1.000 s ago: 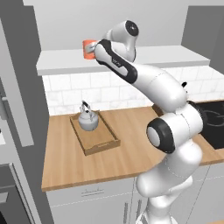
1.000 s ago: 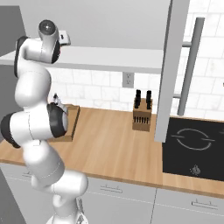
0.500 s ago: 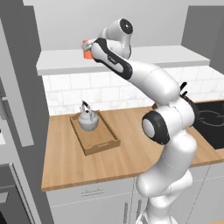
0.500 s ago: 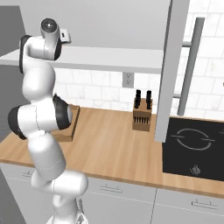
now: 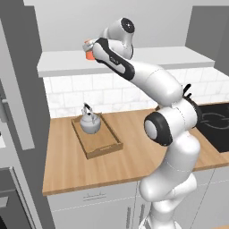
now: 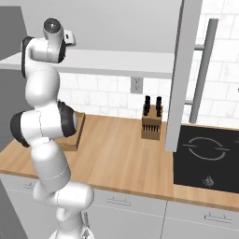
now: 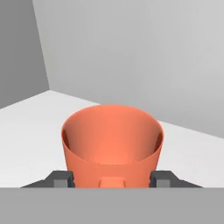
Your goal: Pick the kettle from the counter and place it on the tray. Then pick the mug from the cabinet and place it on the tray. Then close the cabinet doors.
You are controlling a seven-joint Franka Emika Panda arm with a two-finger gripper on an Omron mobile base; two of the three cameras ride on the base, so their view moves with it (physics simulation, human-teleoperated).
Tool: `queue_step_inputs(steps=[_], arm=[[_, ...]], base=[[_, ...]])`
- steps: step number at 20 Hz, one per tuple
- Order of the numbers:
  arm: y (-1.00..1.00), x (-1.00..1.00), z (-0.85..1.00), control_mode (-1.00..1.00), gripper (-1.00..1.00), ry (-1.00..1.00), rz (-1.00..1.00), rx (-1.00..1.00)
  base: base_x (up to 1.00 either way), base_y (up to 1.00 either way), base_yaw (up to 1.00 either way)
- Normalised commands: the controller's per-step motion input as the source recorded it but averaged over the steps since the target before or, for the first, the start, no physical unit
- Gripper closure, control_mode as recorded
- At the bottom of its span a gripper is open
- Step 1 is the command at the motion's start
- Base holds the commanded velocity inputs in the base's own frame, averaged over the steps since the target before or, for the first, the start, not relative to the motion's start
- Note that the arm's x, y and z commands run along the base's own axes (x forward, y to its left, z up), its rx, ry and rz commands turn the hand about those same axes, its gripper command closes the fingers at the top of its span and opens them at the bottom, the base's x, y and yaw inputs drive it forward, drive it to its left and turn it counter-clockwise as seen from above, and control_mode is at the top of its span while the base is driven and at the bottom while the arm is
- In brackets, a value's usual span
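Pale cabinet shelf point(image 7: 26, 127): unmarked mug point(image 7: 112, 146) between gripper point(image 7: 112, 180) fingertips, clamp state unclear

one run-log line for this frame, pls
phase: mug pick | kettle: on tray | mug: on cabinet shelf, between jaws | gripper: either side of mug, grip unconfirmed

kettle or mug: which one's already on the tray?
The kettle: silver-grey, standing at the far end of the wooden tray. The orange mug sits up on the cabinet shelf, between the gripper fingers.
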Motion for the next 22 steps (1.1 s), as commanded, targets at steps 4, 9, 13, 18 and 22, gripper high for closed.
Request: queue_step_inputs(steps=[4,9,13,18,22], arm=[[0.0,-0.16,0.0,-1.0,1.0,-0.06,0.02,0.01],[0.0,-0.25,0.05,-1.0,1.0,-0.12,0.07,0.04],[0.0,-0.55,0.02,-1.0,1.0,-0.16,0.11,0.03],[-0.18,-0.82,0.0,-1.0,1.0,0.0,0.07,0.01],[-0.32,-0.83,-0.14,-1.0,1.0,0.03,0.21,0.0]], base=[[0.0,0.0,0.0],[0.0,0.0,0.0],[0.0,0.0,0.0],[0.0,0.0,0.0],[0.0,0.0,0.0]])
